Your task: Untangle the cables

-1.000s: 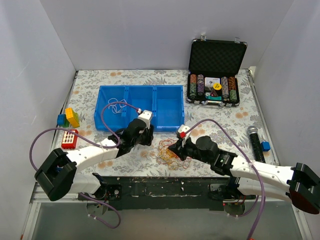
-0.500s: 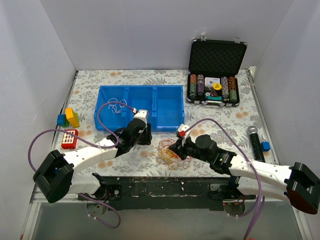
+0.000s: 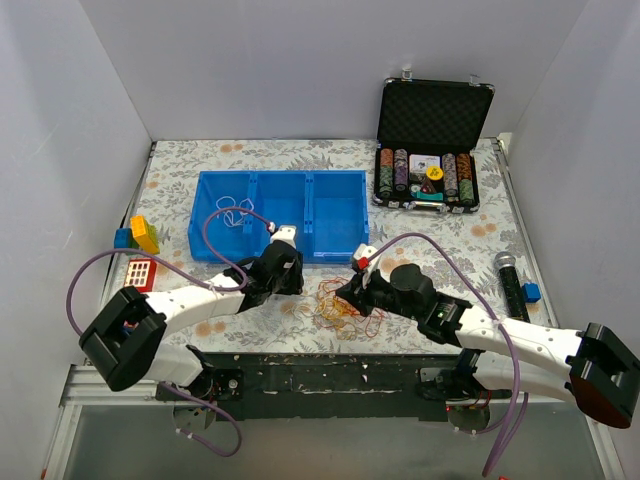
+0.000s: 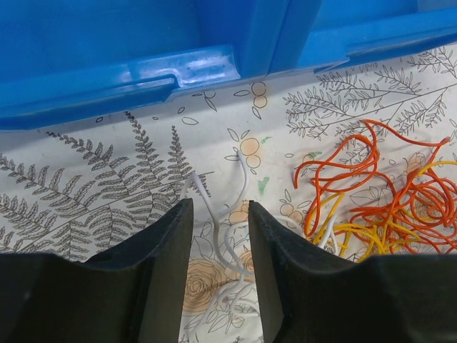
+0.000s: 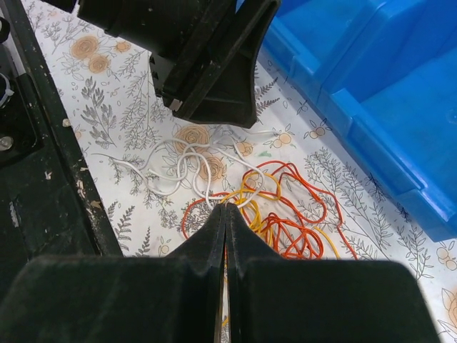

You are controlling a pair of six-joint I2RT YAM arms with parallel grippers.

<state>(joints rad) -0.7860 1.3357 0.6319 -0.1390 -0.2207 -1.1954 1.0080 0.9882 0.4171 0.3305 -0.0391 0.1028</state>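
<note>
Between the fingers of my left gripper (image 4: pixel 218 207), which stand a narrow gap apart, white strands (image 4: pixel 227 250) of the thin curly cables (image 3: pixel 340 305) lie loose on the fern-printed tablecloth (image 4: pixel 93 179). To the right of that gripper the red and orange-yellow loops (image 4: pixel 385 193) pile up in a tangle, just beside the white ones. Straight ahead of it, close by, the front wall of the blue plastic three-compartment tray (image 4: pixel 143 78) blocks the way forward.

My right gripper (image 5: pixel 225 207) has its fingers pressed flat together, tips down over the coloured loops; I cannot tell whether a strand is caught between them. Just ahead of it sits the black body of my left gripper, the two facing each other across the tangle.

Well beyond my right gripper stands an open black case of poker chips (image 3: pixel 432 150); off to its right lies a black microphone (image 3: pixel 510 285). Beyond my left arm, at the table's left edge, rest coloured toy blocks (image 3: pixel 143 235).
</note>
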